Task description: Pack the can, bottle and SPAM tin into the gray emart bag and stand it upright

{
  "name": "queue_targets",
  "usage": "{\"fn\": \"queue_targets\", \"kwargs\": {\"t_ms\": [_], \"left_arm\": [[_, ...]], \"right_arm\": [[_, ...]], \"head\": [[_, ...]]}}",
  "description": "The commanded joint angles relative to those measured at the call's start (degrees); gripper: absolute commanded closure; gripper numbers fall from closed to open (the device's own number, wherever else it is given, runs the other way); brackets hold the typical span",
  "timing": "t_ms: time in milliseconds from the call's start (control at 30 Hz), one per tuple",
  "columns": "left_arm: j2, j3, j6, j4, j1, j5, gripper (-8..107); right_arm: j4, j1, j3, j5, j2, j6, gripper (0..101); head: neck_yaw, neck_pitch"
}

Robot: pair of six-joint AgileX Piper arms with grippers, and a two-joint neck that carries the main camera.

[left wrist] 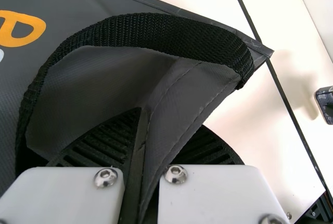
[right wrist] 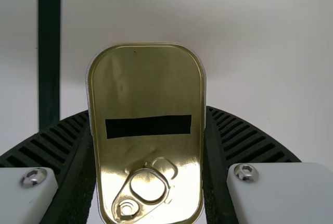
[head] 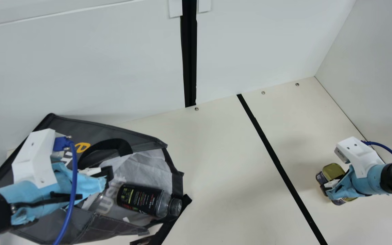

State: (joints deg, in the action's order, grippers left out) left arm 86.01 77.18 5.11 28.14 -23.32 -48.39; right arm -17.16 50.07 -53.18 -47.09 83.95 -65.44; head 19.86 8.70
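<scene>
SPAM tin (right wrist: 148, 88): rigid, probably slick; grasped by its long sides in my right gripper (right wrist: 147, 135), at right of table (head: 216, 153). Gray emart bag (head: 97, 131): limp, edge pinched in my left gripper (left wrist: 143, 151). Bottle (head: 138, 199): in bag's mouth.

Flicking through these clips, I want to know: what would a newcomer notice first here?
Probably the big gray bag lying at the main view's left, with the dark bottle on its side in the opening and the left gripper pinching its fabric. Next, the SPAM tin's shiny gold lid and pull ring, between the right gripper's fingers, at the main view's right.
</scene>
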Motion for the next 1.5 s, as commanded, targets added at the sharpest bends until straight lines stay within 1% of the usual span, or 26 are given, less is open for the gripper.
{"fn": "queue_targets", "kwargs": {"t_ms": [0,200,400,700,867,1067,1467], "left_arm": [[0.0,0.0,0.0,0.0,0.0,0.0,107],[0.0,0.0,0.0,0.0,0.0,0.0,107],[0.0,0.0,0.0,0.0,0.0,0.0,107],[0.0,0.0,0.0,0.0,0.0,0.0,107],[0.0,0.0,0.0,0.0,0.0,0.0,107],[0.0,0.0,0.0,0.0,0.0,0.0,107],[0.0,0.0,0.0,0.0,0.0,0.0,107]], "right_arm": [[-0.11,-0.66,0.0,-0.56,-1.13,0.3,101],[0.4,-3.62,0.07,-2.04,-4.19,2.29,101],[1.75,-7.37,-0.34,-2.94,-6.29,5.67,101],[4.28,-15.1,-0.86,-3.51,-9.09,12.55,101],[4.91,-19.63,-1.7,-4.3,-9.8,14.22,101],[4.15,-23.69,-4.09,-5.86,-9.21,12.64,101],[0.72,-28.95,-9.88,-10.59,-7.54,5.19,101]], "head": [[0.14,1.3],[0.14,1.3],[0.14,1.3],[0.14,1.3],[0.14,1.3],[0.14,1.3],[0.14,1.3]]}}
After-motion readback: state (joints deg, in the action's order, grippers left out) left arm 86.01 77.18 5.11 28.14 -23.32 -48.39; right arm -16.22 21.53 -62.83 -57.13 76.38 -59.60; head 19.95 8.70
